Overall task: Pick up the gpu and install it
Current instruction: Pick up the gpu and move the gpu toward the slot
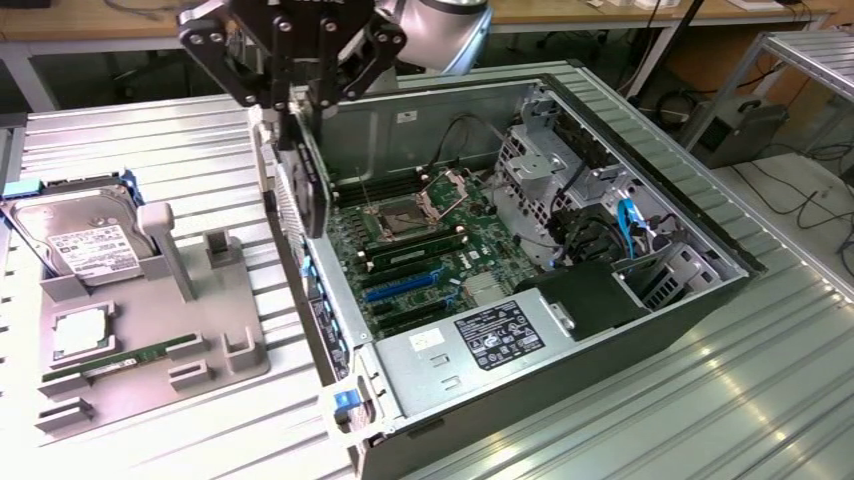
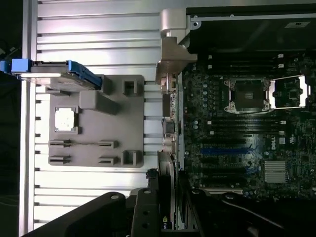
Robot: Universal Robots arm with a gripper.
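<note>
gpu (image 1: pixel 307 180) over case (image 1: pixel 574 390) wall, perhaps touching

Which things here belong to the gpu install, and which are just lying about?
In the job: gpu, held in the gripper; open computer case; its motherboard.
Lying about: hard drive, processor chip, RAM stick, all on the grey holder.

Bright, even overhead light; glare streaks on ribbed metal table (image 1: pixel 747 400), washed out in wrist view; gpu (image 1: pixel 312 180) a dark silhouette; case interior (image 2: pixel 247 34) shadowed
</note>
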